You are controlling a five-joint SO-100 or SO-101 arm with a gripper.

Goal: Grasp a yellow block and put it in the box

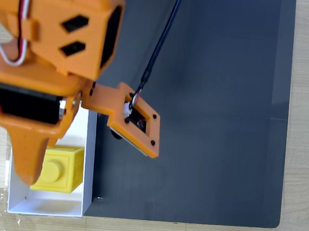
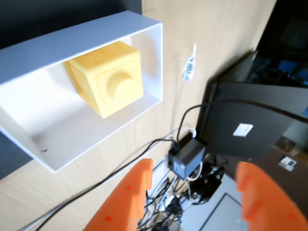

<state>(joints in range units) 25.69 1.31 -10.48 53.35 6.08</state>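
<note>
Since the bright yellow plastic cube with the round stud (image 2: 107,78) already sits on the floor of the white, thin-walled, open-topped rectangular box (image 2: 153,62), the placing step looks done — what is in hand now reads as the retreat. In the fixed view the cube (image 1: 63,168) lies against the box's right wall (image 1: 89,158), and the box sits at the bottom-left corner of the dark grey mat (image 1: 214,109), on the pale wooden table (image 1: 303,127). The orange two-finger gripper (image 2: 192,192) has its fingers only partly open with nothing between them, off to one side of the box in the wrist view. I judge the next move calls for little — lifting the orange arm (image 1: 52,59) clear without clipping a box wall.
</note>
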